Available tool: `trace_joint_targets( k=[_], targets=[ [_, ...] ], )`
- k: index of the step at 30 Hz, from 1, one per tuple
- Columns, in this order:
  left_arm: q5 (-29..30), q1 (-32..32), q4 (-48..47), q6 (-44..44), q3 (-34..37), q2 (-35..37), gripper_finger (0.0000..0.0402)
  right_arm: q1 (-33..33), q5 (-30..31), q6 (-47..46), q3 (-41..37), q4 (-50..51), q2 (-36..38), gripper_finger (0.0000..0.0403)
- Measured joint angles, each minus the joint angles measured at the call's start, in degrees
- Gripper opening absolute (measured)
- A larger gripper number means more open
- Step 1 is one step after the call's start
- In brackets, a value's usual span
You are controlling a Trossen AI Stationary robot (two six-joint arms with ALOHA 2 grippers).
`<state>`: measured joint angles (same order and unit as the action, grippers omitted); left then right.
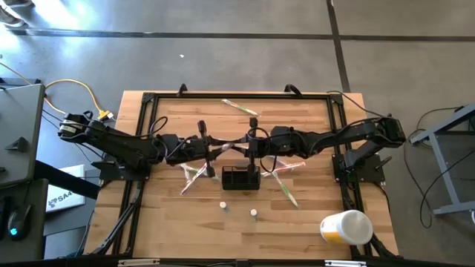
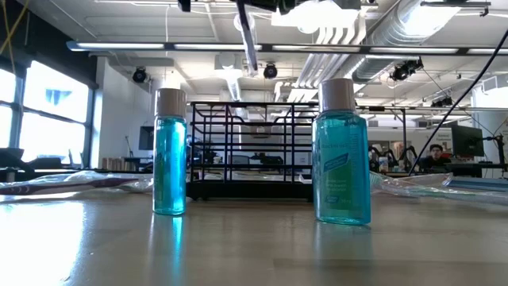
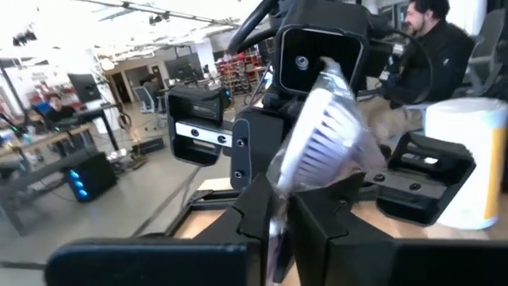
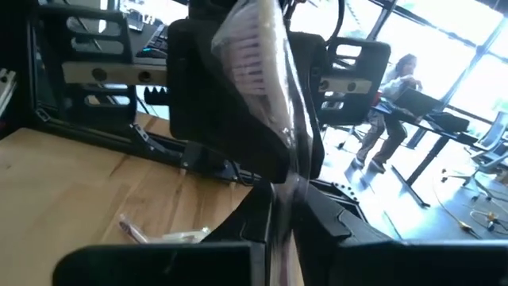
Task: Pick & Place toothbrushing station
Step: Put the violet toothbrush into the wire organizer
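A toothbrush in a clear wrapper [image 3: 329, 131] stands upright in the air over the table's middle, brush head up. My left gripper [image 1: 231, 148] and my right gripper [image 1: 256, 142] meet there, each shut on it from its own side. The toothbrush's lower end [image 2: 249, 40] hangs above the toothbrushing station [image 1: 240, 178], a black wire caddy resting on its base on the wood. Two small blue bottles [image 2: 169, 155] [image 2: 341, 155] stand upright nearer the front edge. My left gripper pinches the wrapped toothbrush's handle, below the brush head [image 3: 279, 208], between its two fingers. The fingers come level from the table's left and lie across it. The toothbrush stands upright, head up, clear of the table. My right gripper pinches the same wrapped handle [image 4: 287, 195] between its two fingers, below the brush head [image 4: 252, 49]. The fingers come level from the table's right, across the handle. The toothbrush stays upright and lifted clear.
Several wrapped toothbrushes lie loose on the wood: one at the far side [image 1: 240, 107], some left [image 1: 194, 176] and right [image 1: 286, 169] of the caddy. A white-and-yellow tub stands at the near right corner. A black frame [image 1: 148, 100] borders the table.
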<state>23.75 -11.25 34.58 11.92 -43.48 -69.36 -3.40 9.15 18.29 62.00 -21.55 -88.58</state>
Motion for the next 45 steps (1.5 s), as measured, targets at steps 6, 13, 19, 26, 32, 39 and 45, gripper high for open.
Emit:
trace_joint_targets(
  k=[6,13,19,26,32,39,45],
  targets=[
    [2.6,0.0,1.3,-2.2,0.0,0.0,0.0080,0.1,0.5,0.3,0.0,-0.3,0.0,0.0020],
    [-0.8,-0.6,0.2,-2.1,0.0,0.0,0.0128,0.1,2.3,0.3,0.0,-0.2,0.0,0.0020],
    [0.2,-0.9,-0.2,-1.7,0.0,0.5,0.0156,0.1,3.1,0.4,0.0,-0.1,0.4,0.0020],
    [4.3,-0.8,0.0,-0.7,0.0,3.3,0.0160,-0.7,8.0,0.7,0.0,2.5,3.2,0.0020],
    [9.9,-0.8,-6.2,3.4,0.0,6.3,0.0160,-2.3,10.4,1.1,0.0,8.7,7.0,0.0020],
    [16.9,-0.7,-20.6,1.8,0.0,11.5,0.0160,-1.8,5.1,-6.7,-0.1,21.7,16.1,0.0020],
    [18.4,-0.7,-30.1,-0.9,0.0,17.7,0.0159,0.6,2.9,-12.3,-3.5,26.7,25.7,0.0020]
  ],
)
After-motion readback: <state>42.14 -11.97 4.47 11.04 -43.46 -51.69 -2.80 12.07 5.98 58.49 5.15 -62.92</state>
